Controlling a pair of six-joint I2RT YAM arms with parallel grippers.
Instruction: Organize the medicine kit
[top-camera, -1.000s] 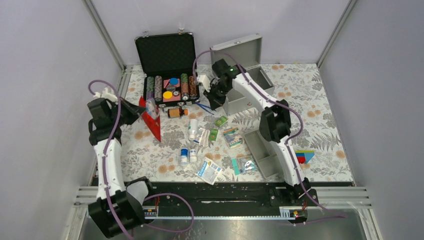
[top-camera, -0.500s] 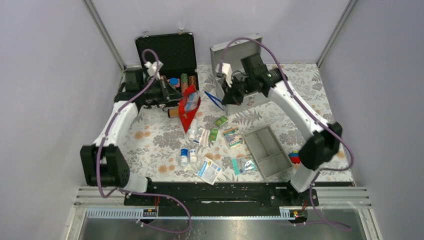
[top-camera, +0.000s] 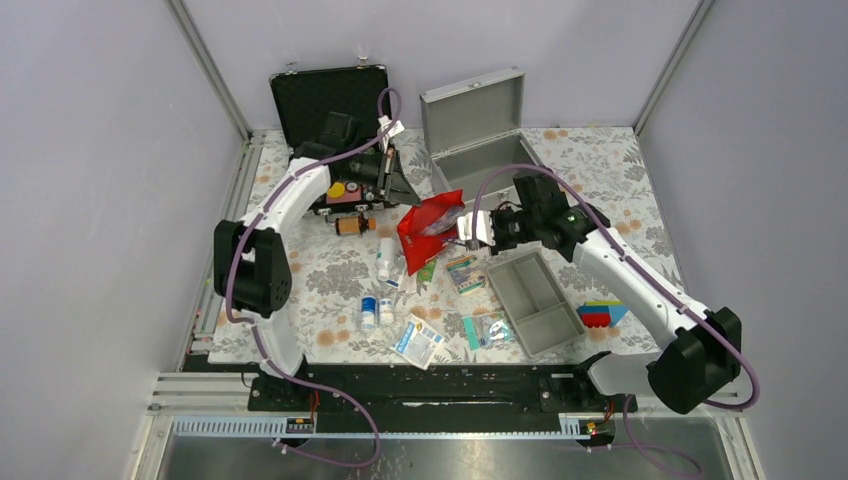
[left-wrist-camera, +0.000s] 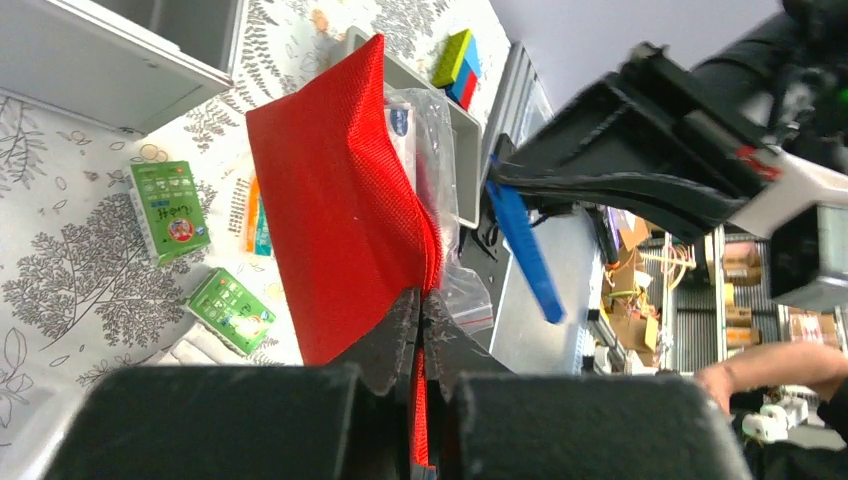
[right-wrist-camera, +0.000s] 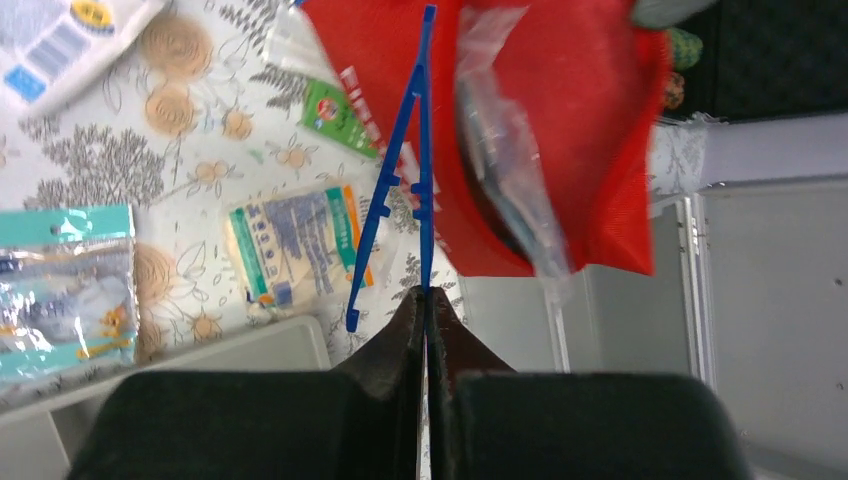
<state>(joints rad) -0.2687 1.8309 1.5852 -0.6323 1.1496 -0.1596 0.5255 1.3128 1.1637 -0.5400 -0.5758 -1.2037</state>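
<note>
The medicine kit's grey metal box (top-camera: 478, 128) stands open at the back; its grey divided tray (top-camera: 533, 300) lies on the table front right. My left gripper (top-camera: 408, 195) is shut on the edge of a red pouch (top-camera: 428, 225) and holds it up over the table's middle. The left wrist view shows the gripper (left-wrist-camera: 421, 295), the pouch (left-wrist-camera: 340, 190) and a clear bag (left-wrist-camera: 435, 120) sticking out of it. My right gripper (top-camera: 464, 232) is shut on blue tweezers (right-wrist-camera: 405, 170), right beside the pouch (right-wrist-camera: 590, 130). The right gripper shows in its wrist view (right-wrist-camera: 427, 292).
A black case of poker chips (top-camera: 330, 110) stands open back left. White bottles (top-camera: 386, 255), green boxes (top-camera: 427, 268), packets (top-camera: 420, 340) and a brown bottle (top-camera: 352, 225) lie across the middle. A coloured block (top-camera: 597, 314) lies right of the tray.
My left arm has swung from the far left to the middle, carrying the red pouch. My right gripper has come forward from the box with the tweezers and met the pouch.
</note>
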